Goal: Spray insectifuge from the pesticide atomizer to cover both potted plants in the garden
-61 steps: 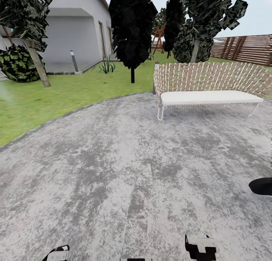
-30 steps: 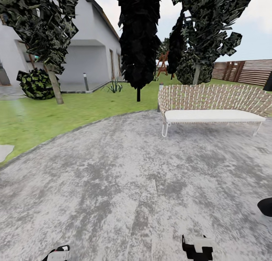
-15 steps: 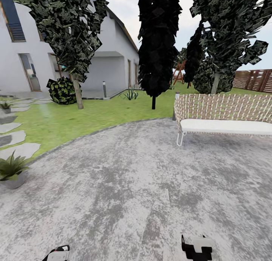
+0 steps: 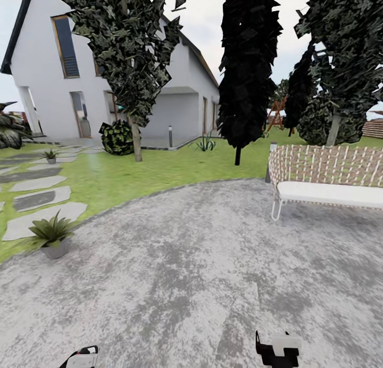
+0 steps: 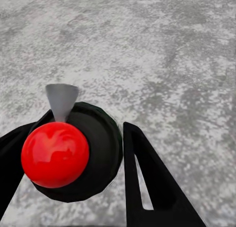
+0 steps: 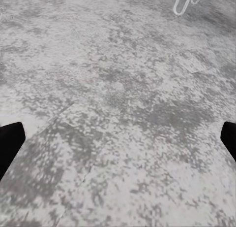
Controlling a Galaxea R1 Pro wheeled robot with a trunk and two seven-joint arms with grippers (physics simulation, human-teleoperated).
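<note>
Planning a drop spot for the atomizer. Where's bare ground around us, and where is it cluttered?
Open: the paved patch between the near potted plant and the bench, and the lawn ahead. Tighter: the patch's left edge by that pot and the stepping stones, and the right by the bench.

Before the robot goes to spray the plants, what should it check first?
1. Spray bottle held in left claw: ok, fingers sit on both sides of it.
2. Nearest potted plant in sight: ok, at the paved patch's edge on the robot's left.
3. Second potted plant in sight: ok, farther off beside the stepping stones.
4. Way to the near plant clear: ok, bare paving between.
5. Right claw free: ok, open over paving.
6. Nozzle aimed at a plant: not ok, paving lies beyond it.
</note>
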